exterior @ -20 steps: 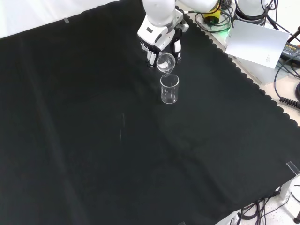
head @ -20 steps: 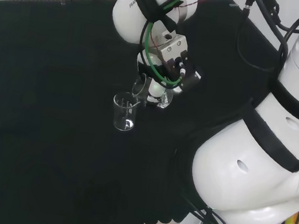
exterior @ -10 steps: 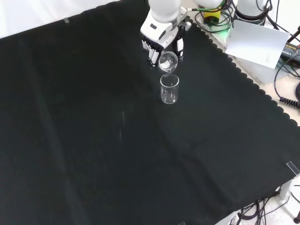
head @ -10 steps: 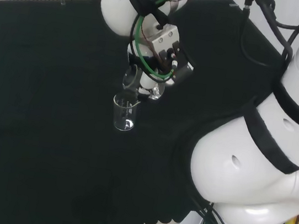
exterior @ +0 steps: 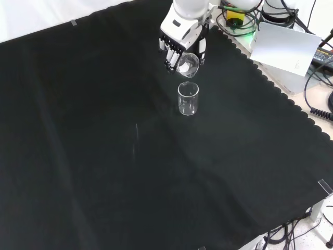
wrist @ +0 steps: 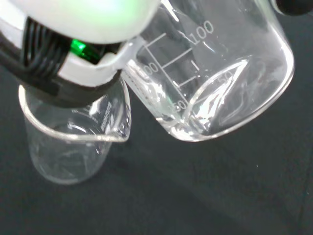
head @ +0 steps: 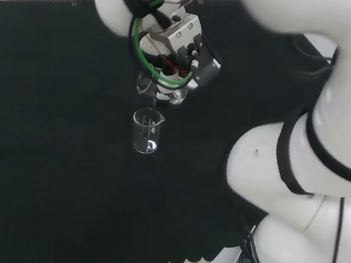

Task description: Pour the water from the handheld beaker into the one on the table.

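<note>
A clear glass beaker (exterior: 188, 98) stands upright on the black cloth (exterior: 104, 156), also the beaker (head: 147, 131) in the head view and the beaker (wrist: 73, 142) in the wrist view. The hand (exterior: 182, 41) hangs just above and behind it with its fingers curled round a second clear beaker (exterior: 187, 64). That held beaker (head: 160, 90) lies tilted on its side, its mouth toward the standing one. In the wrist view the held beaker (wrist: 215, 73) shows graduation marks and a little water by its base. The hand (head: 183, 54) sits high over the standing beaker.
The arm's white links (head: 315, 164) stand at the head view's right. A white sheet (exterior: 283, 47), cables and gear lie past the cloth's scalloped edge at the front view's upper right.
The hand with the held beaker has risen and moved away from the standing beaker's rim, leaving a gap. The standing beaker has not moved.
</note>
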You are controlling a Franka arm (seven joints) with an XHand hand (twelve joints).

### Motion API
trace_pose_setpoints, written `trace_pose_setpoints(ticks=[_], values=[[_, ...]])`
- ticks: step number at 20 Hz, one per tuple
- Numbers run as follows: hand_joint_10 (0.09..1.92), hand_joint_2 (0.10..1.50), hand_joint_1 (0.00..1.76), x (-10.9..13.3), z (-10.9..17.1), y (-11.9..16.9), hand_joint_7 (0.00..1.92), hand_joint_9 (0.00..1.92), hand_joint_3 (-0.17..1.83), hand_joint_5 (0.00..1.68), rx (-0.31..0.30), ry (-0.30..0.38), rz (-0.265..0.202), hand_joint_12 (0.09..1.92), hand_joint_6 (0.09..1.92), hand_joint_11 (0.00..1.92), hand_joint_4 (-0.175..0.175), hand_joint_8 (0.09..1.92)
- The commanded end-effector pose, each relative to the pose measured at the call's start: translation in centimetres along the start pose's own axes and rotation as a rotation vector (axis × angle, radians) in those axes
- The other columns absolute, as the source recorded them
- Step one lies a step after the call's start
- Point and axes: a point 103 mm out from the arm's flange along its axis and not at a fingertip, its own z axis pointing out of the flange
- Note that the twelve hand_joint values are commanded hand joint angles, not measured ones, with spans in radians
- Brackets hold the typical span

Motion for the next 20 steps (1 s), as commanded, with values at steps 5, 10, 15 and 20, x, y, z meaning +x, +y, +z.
trace_pose_setpoints(ticks=[5, 10, 15, 20], values=[[0.21, 0.59, 1.16, -0.7, 5.5, 0.0, 1.53, 1.82, 0.78, 1.28, 0.187, -0.062, 0.022, 0.65, 0.72, 1.49, 0.072, 0.73], [0.21, 0.59, 1.16, -0.3, 5.0, 0.1, 1.53, 1.82, 0.78, 1.28, 0.176, -0.088, 0.018, 0.66, 0.73, 1.49, 0.073, 0.74], [0.21, 0.59, 1.16, 0.1, 4.6, 0.2, 1.53, 1.82, 0.78, 1.27, 0.166, -0.099, 0.017, 0.66, 0.73, 1.49, 0.075, 0.74], [0.21, 0.59, 1.16, 0.5, 4.0, 0.1, 1.53, 1.82, 0.78, 1.27, 0.160, -0.125, 0.012, 0.66, 0.73, 1.49, 0.076, 0.74]])
